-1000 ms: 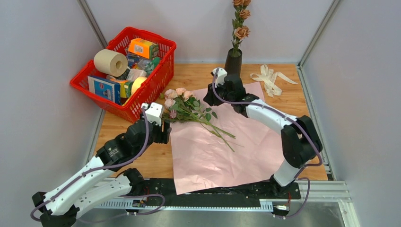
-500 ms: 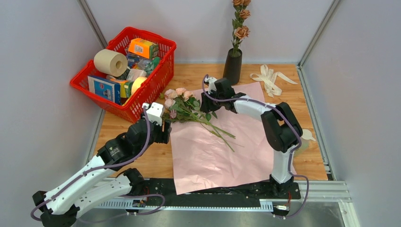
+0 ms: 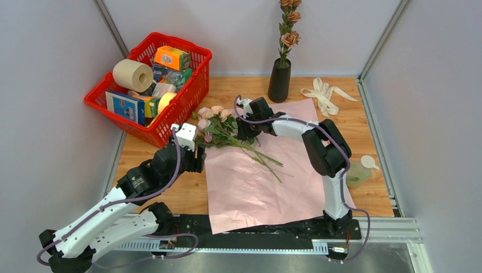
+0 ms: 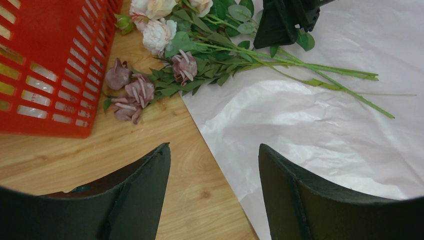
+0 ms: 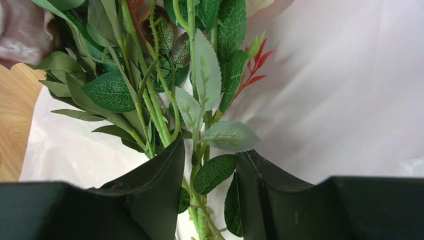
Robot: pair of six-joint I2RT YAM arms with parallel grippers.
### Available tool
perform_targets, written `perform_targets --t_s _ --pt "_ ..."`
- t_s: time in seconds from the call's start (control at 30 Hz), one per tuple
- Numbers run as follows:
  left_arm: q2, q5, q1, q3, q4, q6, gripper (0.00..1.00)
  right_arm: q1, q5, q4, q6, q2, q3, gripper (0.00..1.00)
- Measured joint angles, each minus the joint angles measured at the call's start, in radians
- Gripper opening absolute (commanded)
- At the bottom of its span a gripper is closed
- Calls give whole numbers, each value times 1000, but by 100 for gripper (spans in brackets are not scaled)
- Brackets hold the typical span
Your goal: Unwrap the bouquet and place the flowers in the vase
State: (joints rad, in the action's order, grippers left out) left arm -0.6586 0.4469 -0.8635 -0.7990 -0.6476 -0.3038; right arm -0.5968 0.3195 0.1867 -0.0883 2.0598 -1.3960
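Pink paper sheet (image 3: 267, 176) spread flat on wooden table (image 3: 239, 91), its near edge reaching the arm bases. Flowers (image 3: 224, 126) lie loose across its far-left corner, heads off the sheet next to red basket (image 3: 190, 96), stems pointing toward sheet centre. Right gripper (image 3: 244, 131) down on the leafy part of the stems, jaw opening unreadable from above. Left gripper (image 3: 197, 154) at the sheet's left edge, just beside the blooms. Black vase (image 3: 279, 82) upright at far edge, holding brown roses (image 3: 290, 38). Cream ribbon (image 3: 324, 92) loose to its right. Basket holds toilet roll (image 3: 132, 74) and boxes
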Motion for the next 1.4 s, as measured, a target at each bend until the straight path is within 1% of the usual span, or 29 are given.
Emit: perform_targets --t_s 0.07,0.2,0.23,0.4,0.47,0.63,1.03,1.17,1.23,1.3,1.33,1.37,1.4 --pt "0 0 0 0 0 0 73 -5 -6 2 5 12 -1 36" --pt "0 0 0 0 0 0 73 -12 -22 10 14 21 -5 17" --pt "0 0 0 0 0 0 73 -12 -27 12 14 21 -5 13" --pt "0 0 0 0 0 0 73 -16 -40 17 15 20 -6 3" --pt "0 0 0 0 0 0 73 -16 -45 21 15 14 -6 0" --pt "0 0 0 0 0 0 73 -16 -71 37 15 -43 0 0" --pt "0 0 0 0 0 0 73 -18 -174 22 15 -323 34 0" --pt "0 0 0 0 0 0 73 -18 -235 -59 16 -404 86 0" --pt "-1 0 0 0 0 0 73 -18 -266 -126 27 -446 117 0" --pt "-1 0 0 0 0 0 75 -18 -302 -195 40 -478 131 0" --pt "-2 0 0 0 0 0 75 -16 -333 -264 47 -497 135 0" --pt "-2 0 0 0 0 0 75 -15 -336 -272 47 -499 135 0" --pt "-6 -1 0 0 0 0 75 -6 -348 -334 50 -510 140 0"
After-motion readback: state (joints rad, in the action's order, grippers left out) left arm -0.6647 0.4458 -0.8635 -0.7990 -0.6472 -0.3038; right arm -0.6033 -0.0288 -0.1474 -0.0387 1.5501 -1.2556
